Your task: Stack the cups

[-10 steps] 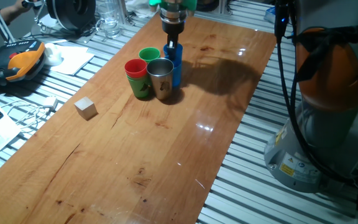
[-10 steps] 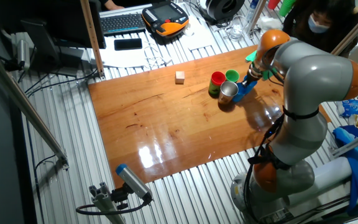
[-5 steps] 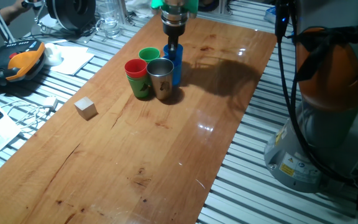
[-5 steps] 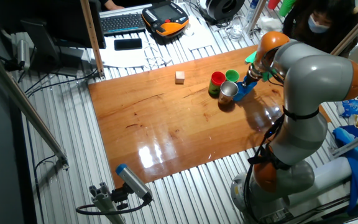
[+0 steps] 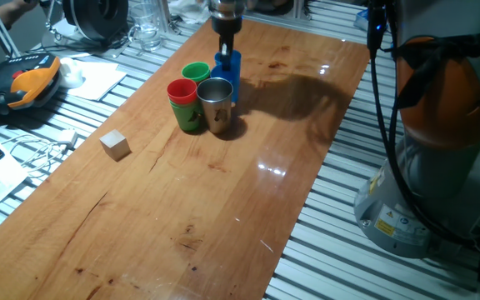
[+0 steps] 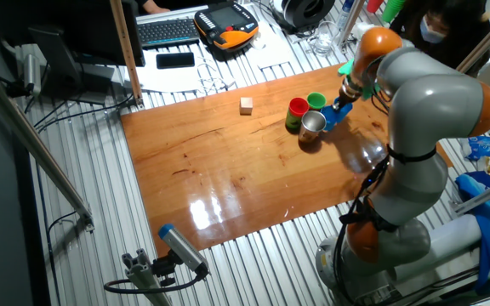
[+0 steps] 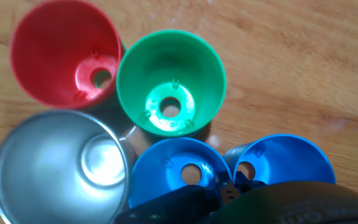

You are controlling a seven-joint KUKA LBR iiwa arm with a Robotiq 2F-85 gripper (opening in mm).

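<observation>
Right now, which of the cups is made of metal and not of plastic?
The shiny steel cup, nearest the table's middle, beside the red cup. The others are coloured plastic.

Grey-and-orange arm reaching over the table's far end, gripper [image 5: 226,48] pointing straight down, jaws' spacing unclear.

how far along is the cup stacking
Done: the red cup sits nested on a green one. In hand: the gripper pinches a blue cup by its rim. Left: the green cup and steel cup stand separately, not yet stacked.
</observation>
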